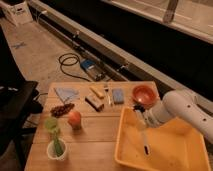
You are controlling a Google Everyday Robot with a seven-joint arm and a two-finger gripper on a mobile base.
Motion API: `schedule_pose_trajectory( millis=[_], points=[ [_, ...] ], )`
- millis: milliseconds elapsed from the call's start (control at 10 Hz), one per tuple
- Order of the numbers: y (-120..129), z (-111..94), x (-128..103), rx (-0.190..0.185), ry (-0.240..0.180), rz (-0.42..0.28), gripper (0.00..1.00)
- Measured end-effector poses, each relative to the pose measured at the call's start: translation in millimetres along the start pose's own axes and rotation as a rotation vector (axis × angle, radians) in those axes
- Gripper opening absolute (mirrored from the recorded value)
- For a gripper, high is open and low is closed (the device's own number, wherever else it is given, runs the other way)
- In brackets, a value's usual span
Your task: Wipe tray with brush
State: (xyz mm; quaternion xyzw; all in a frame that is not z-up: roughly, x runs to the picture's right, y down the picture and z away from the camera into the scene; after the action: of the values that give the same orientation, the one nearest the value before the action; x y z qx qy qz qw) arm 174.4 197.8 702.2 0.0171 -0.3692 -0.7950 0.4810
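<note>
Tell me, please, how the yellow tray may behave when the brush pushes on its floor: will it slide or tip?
The tray is wide, shallow and looks like thin plastic, so it is probably light and may slide on the smooth wooden table. Tipping seems unlikely, since its base is broad. The gripper holds the brush over the tray's left part, so pushes there might skew it.
</note>
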Motion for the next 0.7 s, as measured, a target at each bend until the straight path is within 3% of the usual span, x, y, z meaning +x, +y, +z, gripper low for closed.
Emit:
schedule_pose_trajectory(
  millis=[200,400,500,700],
  points=[
    [-5.3,22.2,0.2,0.008,-0.116,-0.093,0.0],
    [-8.3,49.3,3.1,-0.001,-0.291,-0.152,0.0],
    [-6.4,55.5,3.3,-0.01,-0.327,-0.148,0.0],
    [-3.4,57.0,2.8,-0.036,-0.337,-0.124,0.0]
  ],
)
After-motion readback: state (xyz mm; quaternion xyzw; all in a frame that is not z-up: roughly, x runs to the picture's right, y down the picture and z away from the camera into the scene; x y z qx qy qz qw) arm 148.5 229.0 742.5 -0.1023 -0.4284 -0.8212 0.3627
